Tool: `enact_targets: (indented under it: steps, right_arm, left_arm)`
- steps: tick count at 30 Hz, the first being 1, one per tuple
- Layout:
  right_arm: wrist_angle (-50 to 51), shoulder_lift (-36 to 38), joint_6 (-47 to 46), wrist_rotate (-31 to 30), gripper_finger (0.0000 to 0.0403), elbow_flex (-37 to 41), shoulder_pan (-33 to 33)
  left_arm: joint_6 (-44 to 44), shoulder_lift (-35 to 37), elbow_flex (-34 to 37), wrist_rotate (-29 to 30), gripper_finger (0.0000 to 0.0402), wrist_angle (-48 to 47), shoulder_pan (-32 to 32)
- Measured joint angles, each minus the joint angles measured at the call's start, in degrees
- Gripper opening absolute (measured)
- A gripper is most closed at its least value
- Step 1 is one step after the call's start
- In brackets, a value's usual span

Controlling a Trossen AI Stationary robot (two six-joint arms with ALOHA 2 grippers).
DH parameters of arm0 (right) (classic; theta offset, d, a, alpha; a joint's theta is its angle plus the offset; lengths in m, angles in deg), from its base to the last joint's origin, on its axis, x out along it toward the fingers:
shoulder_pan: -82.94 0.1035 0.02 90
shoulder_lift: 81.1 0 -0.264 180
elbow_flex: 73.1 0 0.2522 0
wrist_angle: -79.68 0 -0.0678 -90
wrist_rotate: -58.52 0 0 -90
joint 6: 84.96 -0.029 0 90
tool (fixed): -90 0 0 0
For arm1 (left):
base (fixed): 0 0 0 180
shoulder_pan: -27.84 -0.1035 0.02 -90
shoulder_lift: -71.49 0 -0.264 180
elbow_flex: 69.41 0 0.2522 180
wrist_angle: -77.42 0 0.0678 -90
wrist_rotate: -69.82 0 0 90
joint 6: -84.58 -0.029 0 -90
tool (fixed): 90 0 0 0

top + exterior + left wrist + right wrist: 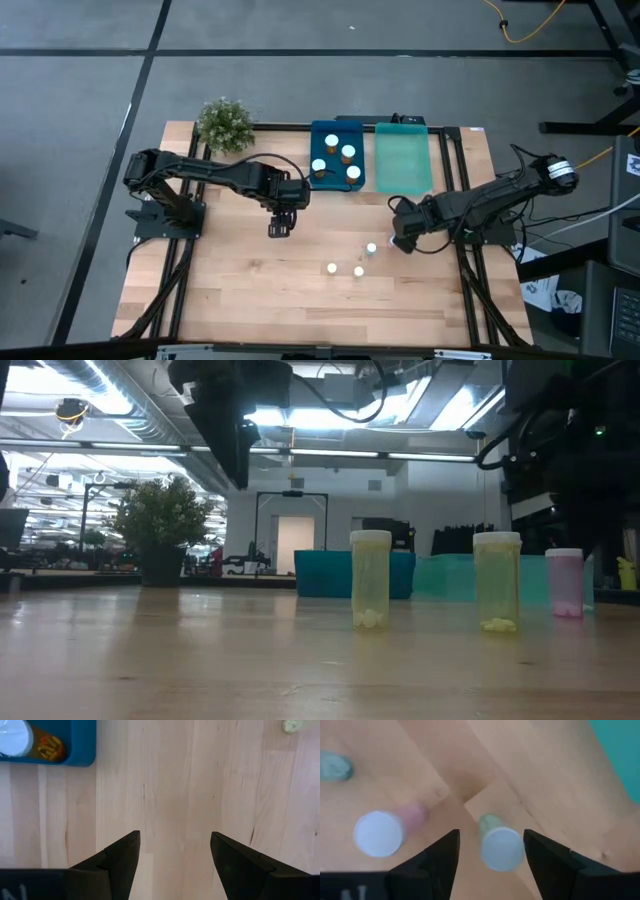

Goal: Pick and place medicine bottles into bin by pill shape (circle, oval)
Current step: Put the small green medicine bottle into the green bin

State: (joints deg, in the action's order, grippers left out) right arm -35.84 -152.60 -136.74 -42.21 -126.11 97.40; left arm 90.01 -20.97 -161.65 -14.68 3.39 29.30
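Observation:
Four amber bottles with white caps [340, 155] stand in the dark blue bin [318, 135]; one shows in the left wrist view [30, 740]. The teal bin [402, 160] beside it holds nothing that shows. Pale bottles stand on the table: two near the middle [331, 268] [358, 271], and a pinkish one [371, 248] [379, 833]. My right gripper [491, 834] is open, with a greenish bottle [501, 849] upright between its fingers. My left gripper [175, 834] is open and empty above bare wood, left of the blue bin's near edge [280, 225]. My right gripper's fingers stand on either side of the greenish bottle's white cap [502, 851], slanting down from the table's right side. One finger [540, 857] is right beside the cap's edge; I cannot tell whether it touches. The bottle stands on the table.
A small potted plant [225, 123] stands at the far left corner. The pinkish bottle stands close beside my right gripper's other finger [440, 855]. Bare wood lies across the table's near half and left side [220, 290].

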Motion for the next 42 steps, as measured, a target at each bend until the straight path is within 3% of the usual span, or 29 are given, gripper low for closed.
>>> enact_targets:
  steps: [9,21,27,30,35,38,42]
  right_arm:
    - [0.4,0.0,1.2,2.7,0.0216,0.1,-1.9]
    - [0.4,0.0,2.0,2.8,0.0117,0.1,-1.9]
    - [3.6,-0.1,4.6,2.9,0.0121,-4.7,-2.6]
    - [10.1,-0.1,7.5,-0.7,0.0130,-10.8,-3.9]
    - [19.3,0.0,12.5,-12.3,0.0114,-21.3,-8.1]
    - [18.9,0.0,16.6,-16.7,0.0114,-26.4,-12.4]
    - [15.7,0.0,23.3,-16.7,0.0114,-29.8,-21.5]
  left_arm:
    - [0.0,0.0,0.0,0.0,0.0234,0.0,0.0]
    - [0.0,0.0,0.0,0.0,0.0234,1.3,0.0]
    - [0.0,0.0,0.0,0.0,0.0234,1.3,0.0]
    - [0.0,0.0,0.0,0.0,0.0234,1.3,0.0]
    - [0.0,0.0,0.0,0.0,0.0234,1.3,0.0]
    - [0.0,0.0,0.0,0.0,0.0234,1.5,0.0]
    - [0.0,0.0,0.0,0.0,0.0234,1.8,0.0]
